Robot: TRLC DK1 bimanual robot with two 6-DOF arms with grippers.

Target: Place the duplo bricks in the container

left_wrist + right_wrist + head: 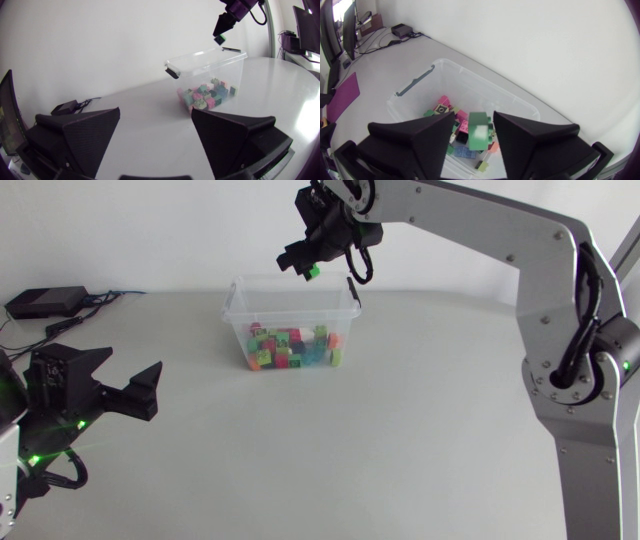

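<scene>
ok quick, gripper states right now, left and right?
Left gripper: open, holding nothing.
Right gripper: half open, a green brick at its fingertips, above the container.

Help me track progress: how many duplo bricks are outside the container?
1: a green brick at the right pincer, above the container. None shows on the table, though the container could hide one behind it.

Pale table [400, 440]: clear container [237, 330] holding bricks [295, 348] mid-rear; black box [45, 302], cables [100, 299] rear-left corner.
</scene>
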